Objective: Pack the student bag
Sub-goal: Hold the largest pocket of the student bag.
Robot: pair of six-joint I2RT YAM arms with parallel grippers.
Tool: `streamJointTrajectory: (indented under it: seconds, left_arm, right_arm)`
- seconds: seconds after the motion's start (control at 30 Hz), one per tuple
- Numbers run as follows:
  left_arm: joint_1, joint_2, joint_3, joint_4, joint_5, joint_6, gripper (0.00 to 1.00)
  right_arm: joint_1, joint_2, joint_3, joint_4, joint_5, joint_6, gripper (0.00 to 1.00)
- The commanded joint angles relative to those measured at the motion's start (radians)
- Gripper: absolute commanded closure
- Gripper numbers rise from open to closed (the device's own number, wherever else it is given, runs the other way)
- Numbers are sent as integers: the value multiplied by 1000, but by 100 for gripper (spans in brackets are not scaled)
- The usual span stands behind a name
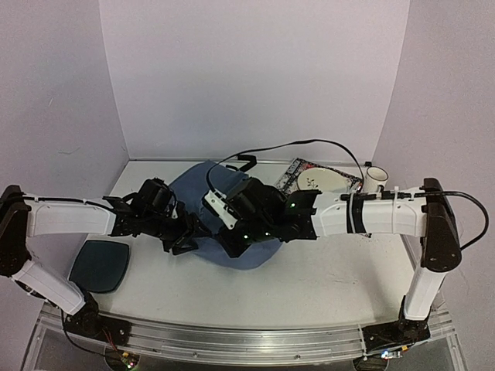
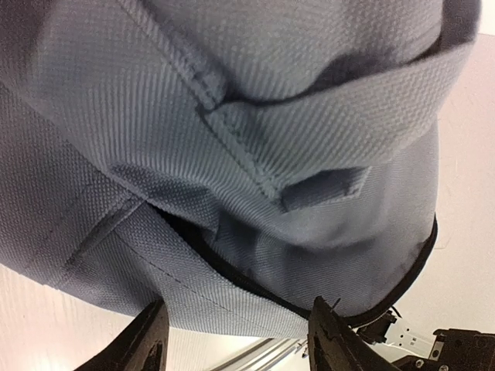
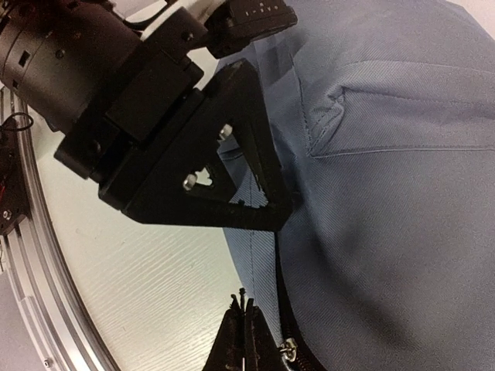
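The student bag (image 1: pixel 192 184) lies slumped on the bench (image 1: pixel 325 270), directly ahead of both end effectors. The left end effector (image 2: pixel 238 309) has its fingers spread apart, with the bag's lower edge just beyond the tips. The right end effector (image 3: pixel 244 336) has its fingers pressed together just beside the black zipper (image 3: pixel 288 348); I cannot tell whether anything thin sits between them. The fabric is soft and creased, so it will likely sag and bunch rather than hold shape, and it looks light. The stitched seams and zipper edge probably give the firmest hold; loose cloth would only lift as a fold.
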Motion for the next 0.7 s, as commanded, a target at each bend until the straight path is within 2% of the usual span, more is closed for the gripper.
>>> streamJointTrajectory:
  seconds: [0.0, 0.2, 0.3, 0.37, 0.47, 0.53, 0.63, 0.67]
  left_arm:
    - [-25, 18, 13, -5, -48, -100, 35]
    - [-59, 69, 44, 27, -96, -165, 35]
    - [-67, 95, 47, 58, -115, -188, 39]
    - [-72, 116, 43, 78, -120, -203, 48]
    - [-74, 132, 29, 100, -124, -213, 66]
    - [-75, 127, 17, 103, -137, -206, 81]
    - [-73, 97, -25, 97, -170, -202, 97]
    - [-73, 85, -37, 92, -180, -202, 100]
  right_arm:
    - [20, 9, 44, 55, -45, -16, 100]
    - [33, 13, 19, 86, -55, -23, 100]
    - [38, 9, 4, 95, -56, -23, 100]
    - [41, 4, -7, 99, -56, -23, 100]
    - [41, -14, -32, 99, -46, -21, 100]
    - [41, -35, -62, 100, -5, -21, 100]
    - [40, -79, -114, 97, 72, -27, 100]
    - [38, -96, -126, 95, 103, -28, 100]
